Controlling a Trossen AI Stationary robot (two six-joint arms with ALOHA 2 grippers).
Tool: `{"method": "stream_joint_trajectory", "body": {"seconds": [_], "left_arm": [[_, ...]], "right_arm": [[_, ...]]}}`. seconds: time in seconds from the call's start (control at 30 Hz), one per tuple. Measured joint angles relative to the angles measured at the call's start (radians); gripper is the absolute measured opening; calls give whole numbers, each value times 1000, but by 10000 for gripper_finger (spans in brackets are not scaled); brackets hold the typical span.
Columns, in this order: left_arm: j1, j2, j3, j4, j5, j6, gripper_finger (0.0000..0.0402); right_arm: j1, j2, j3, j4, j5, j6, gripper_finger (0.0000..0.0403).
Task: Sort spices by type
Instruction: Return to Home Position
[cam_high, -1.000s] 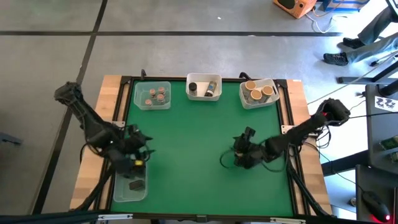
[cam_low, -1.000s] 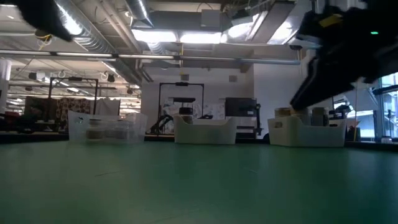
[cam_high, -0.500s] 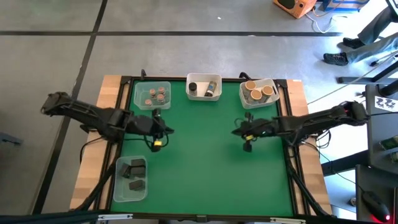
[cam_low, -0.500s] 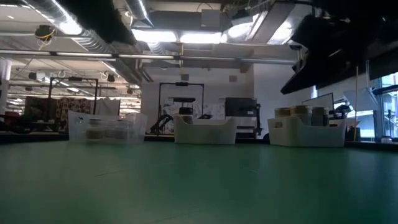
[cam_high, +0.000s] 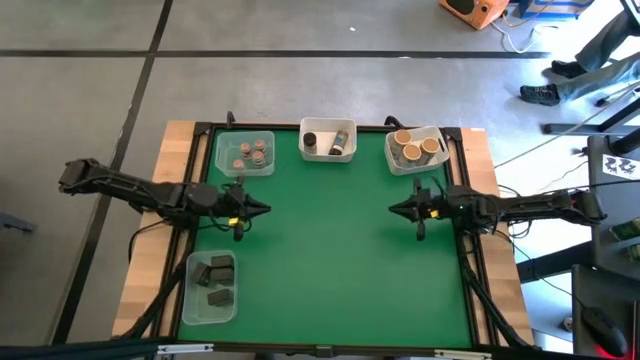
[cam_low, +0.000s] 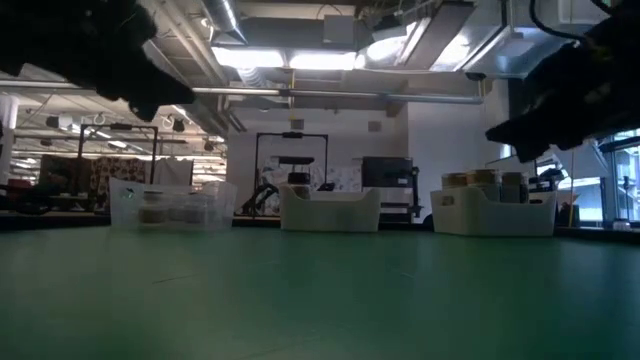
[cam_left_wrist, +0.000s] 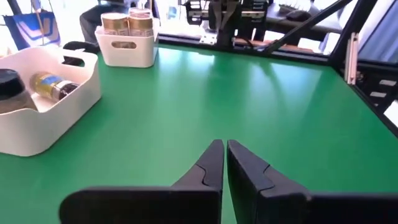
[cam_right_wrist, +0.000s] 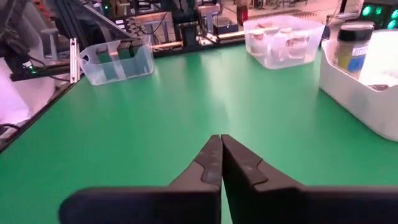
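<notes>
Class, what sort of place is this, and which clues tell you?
Probably a robotics lab or workshop: exposed ceiling pipework, concrete floor, left arm and right arm over a green table.

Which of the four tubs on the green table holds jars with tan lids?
The white rectangular tub at the right end of the far row: its round jars have tan lids; the rest hold no tan lids.
</notes>
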Motion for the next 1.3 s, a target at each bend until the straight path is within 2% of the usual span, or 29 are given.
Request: {"method": "stream_joint_trajectory", "body": {"seconds": [0.2, 0.53, 0.67, 0.77, 1.3], "left_arm": [[0, -173, -98, 23, -3, 2, 5], [0, -459, -181, -25, -34, 37, 4], [0, -577, -223, -39, -56, 39, 6], [1, -658, -243, -69, -68, 39, 2], [1, -637, -241, -75, -79, 109, 15]], "right_arm": [[1, -179, -8, -91, -22, -1, 6], [1, -406, -10, -245, -6, -27, 14], [1, -476, -10, -269, 31, -26, 14], [1, -474, -10, -272, 45, -49, 14], [1, -468, -12, -277, 56, -49, 15]]}}
